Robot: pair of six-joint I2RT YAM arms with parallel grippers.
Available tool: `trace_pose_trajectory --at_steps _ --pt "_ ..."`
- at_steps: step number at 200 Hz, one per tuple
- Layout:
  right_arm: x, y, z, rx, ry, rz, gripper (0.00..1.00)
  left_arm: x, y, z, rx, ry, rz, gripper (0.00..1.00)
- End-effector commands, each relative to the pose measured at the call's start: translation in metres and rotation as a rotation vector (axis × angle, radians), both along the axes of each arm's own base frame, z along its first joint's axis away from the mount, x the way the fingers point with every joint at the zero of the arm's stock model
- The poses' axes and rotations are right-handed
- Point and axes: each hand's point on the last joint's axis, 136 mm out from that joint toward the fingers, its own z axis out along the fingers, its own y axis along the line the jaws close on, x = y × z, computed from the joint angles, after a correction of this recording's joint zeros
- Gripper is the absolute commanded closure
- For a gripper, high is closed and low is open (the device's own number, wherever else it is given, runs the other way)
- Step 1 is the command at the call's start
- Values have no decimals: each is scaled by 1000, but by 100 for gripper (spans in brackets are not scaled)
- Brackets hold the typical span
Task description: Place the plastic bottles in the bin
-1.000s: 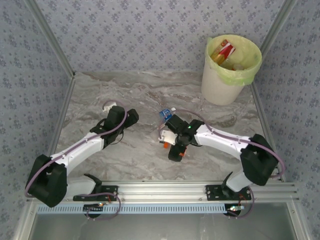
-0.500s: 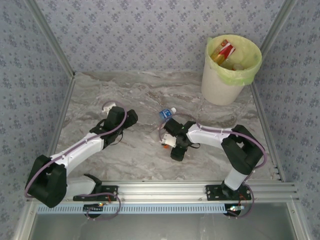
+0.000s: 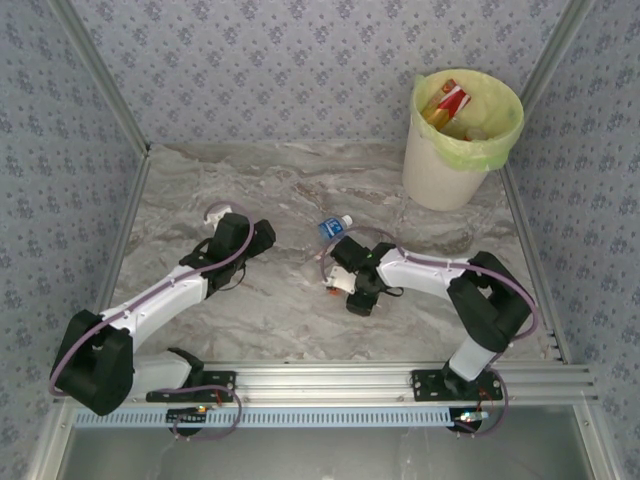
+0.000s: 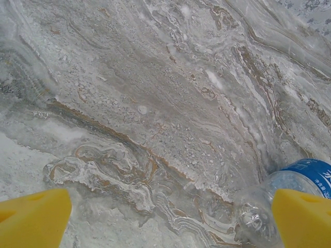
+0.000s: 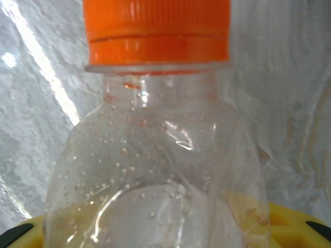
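The orange-capped bottle (image 5: 155,170) lies on the counter (image 3: 250,180), lengthwise in the gap of the right pincer (image 3: 342,284). Its orange cap (image 5: 156,31) points away past the fingertips, and its shoulder and body sit deep between the fingers. I cannot tell whether the fingers are already pressing its wall.

The bottle looks like clear, thin plastic, creased on the shoulder and beaded with small droplets inside, with little or nothing in it. I judge it very light and smooth enough to slip. The body would probably be soft and buckle under a hard squeeze. The neck, collar ring and cap look like the stiff parts, so the best hold is probably high on the shoulder, just under the collar. There the wall resists and the ring could catch if the bottle slides. A moderate squeeze should be enough.

A white-capped bottle (image 3: 335,226) lies on the counter just beyond this pincer. The bin (image 3: 440,170) stands well apart from it, farther out and to its right, with bottles already inside.

The left pincer (image 4: 165,212) hangs wide and empty over bare counter. A blue-labelled bottle (image 4: 305,181) lies just beside one of its yellow fingers (image 4: 305,217), outside the gap. It looks equally thin and light.
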Motion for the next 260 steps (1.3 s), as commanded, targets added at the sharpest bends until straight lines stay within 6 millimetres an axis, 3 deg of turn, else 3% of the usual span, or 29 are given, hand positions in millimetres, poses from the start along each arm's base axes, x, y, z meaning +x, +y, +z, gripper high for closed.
trace_pose_trajectory --at_steps 1,43,89,151,191,260 --pt "1 -10 12 -15 -36 7 53 4 3 6 13 -19 5 1" --pt "7 -16 41 30 -86 -35 55 7 -4 7 -5 -23 -20 1" --pt "21 -20 89 153 -179 -127 56 6 -4 16 19 -56 -55 1" --pt "45 -19 166 454 -287 -305 57 4 0 34 72 -124 -94 1" --pt "62 -29 211 671 -303 -455 58 5 -1 49 108 -166 -132 1" --pt "114 -54 308 1027 -555 -647 57 7 -14 55 79 -192 -196 1"
